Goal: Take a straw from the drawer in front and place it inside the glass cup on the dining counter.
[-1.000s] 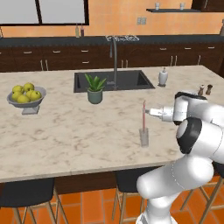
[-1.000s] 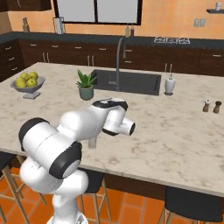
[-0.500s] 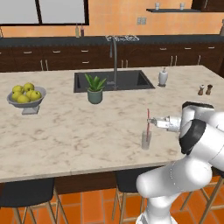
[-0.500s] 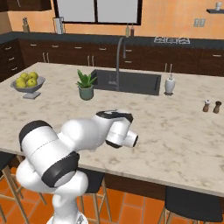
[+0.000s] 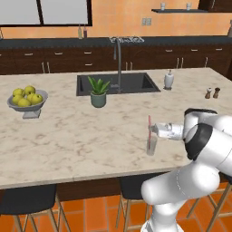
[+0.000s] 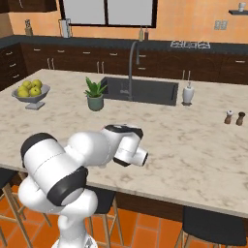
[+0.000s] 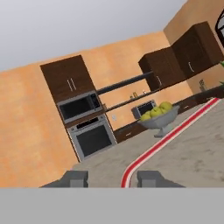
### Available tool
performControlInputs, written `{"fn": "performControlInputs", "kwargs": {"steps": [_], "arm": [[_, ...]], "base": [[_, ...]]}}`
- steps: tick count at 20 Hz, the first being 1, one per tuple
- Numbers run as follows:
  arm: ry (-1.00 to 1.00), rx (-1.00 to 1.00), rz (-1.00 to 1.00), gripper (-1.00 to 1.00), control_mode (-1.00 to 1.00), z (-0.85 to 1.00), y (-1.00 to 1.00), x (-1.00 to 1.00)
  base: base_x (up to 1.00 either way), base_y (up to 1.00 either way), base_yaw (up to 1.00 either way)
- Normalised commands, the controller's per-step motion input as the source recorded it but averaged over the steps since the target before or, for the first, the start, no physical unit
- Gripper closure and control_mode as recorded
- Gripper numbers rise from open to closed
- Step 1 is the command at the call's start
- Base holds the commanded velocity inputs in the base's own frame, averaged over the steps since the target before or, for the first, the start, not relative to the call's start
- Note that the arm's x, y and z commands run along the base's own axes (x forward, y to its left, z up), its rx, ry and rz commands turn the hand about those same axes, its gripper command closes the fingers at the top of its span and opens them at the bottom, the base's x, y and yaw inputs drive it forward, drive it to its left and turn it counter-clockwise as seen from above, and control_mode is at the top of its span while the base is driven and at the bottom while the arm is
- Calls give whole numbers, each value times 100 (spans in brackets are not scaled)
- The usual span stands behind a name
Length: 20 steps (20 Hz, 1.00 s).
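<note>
In the hand view the gripper shows two dark fingertips standing apart, with the straw running up between them, nearer the right-hand tip; whether either tip touches it cannot be made out, so the jaws look parted around the straw rather than clamped on it. The straw's lower end is cut off by the bottom of that view, and it sweeps away as a red and white band toward the upper right.

In the left base view the gripper reaches in sideways from the right, its tip level with the upper part of the straw. The straw stands nearly upright, long axis vertical, with its lower part inside the cup directly below the gripper's tip and its top rising above the cup's rim. The clear cup is faint against the counter, and the straw's foot inside it is hard to see. In the right base view the arm's own bulk hides the gripper, cup and straw.

Beyond the gripper, a fruit bowl sits far across the counter to the left, a plant stands by the sink, and a soap bottle stands at the sink's right.
</note>
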Motion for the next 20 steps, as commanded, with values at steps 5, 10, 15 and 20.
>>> {"fn": "performControlInputs", "kwargs": {"steps": [5,10,15,20], "arm": [[-14,-6,0,-100,-100,0,0,0],[-3,-19,0,-100,-100,0,0,0],[0,-24,-4,-100,-100,0,0,0],[0,-25,-5,-100,-100,-5,0,0]], "base": [[0,0,0],[0,0,0],[0,0,0],[0,0,0]]}}
